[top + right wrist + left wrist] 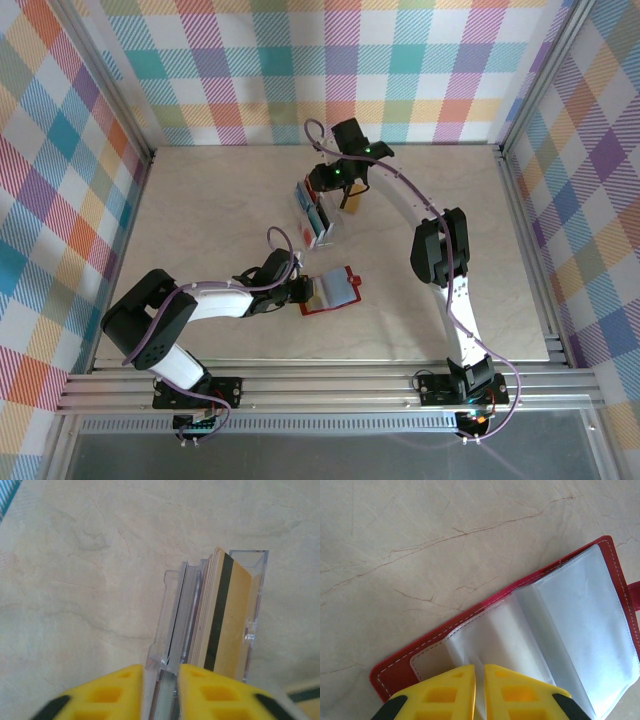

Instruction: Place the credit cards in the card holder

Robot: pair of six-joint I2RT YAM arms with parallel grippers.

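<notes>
Left tool has its yellow fingers almost together, pinching a clear inner pocket leaf of the card holder. That red holder lies open and flat on the pale marbled bench, its grey pockets facing up and its stitched red rim showing around them. From overhead, the left tool meets the holder at the holder's left edge, near the middle of the bench.

Farther back, well apart from the holder, the right tool points down over a clear rack. The credit cards stand on edge in its slots, a gold card with a dark stripe rightmost. Right tool fingers stand slightly apart astride the rack's near end and card edges. I cannot tell whether they are clamped.
</notes>
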